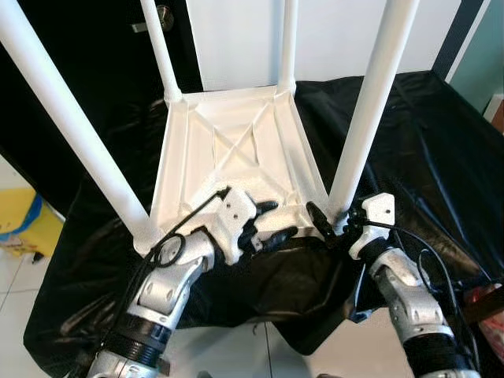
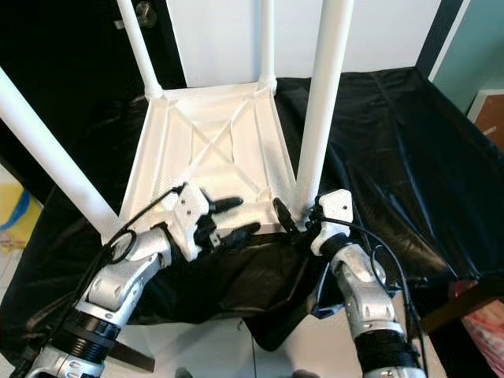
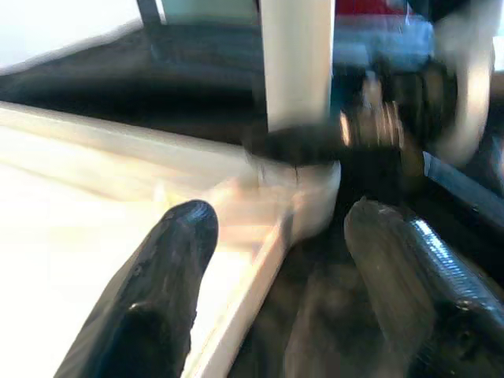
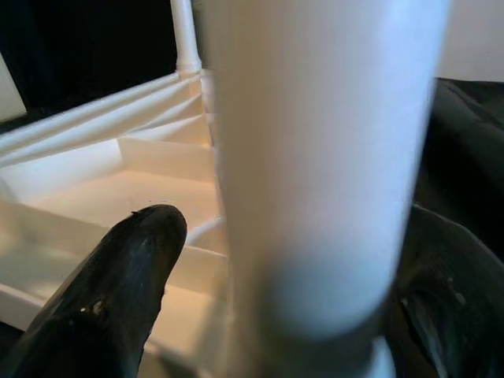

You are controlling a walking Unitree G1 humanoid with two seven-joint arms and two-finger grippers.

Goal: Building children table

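At near right corner of upturned white table (image 1: 236, 150) on black sheet (image 1: 425, 150): right gripper (image 1: 324, 224) clasping upright leg (image 1: 370, 110) at base, gripper's long axis roughly horizontal; left gripper (image 1: 268, 224) spread open, straddling near rim alongside.

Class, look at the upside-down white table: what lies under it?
The white table rests on a black sheet spread beneath it. What the sheet covers cannot be seen, apart from pale floor at its edges.
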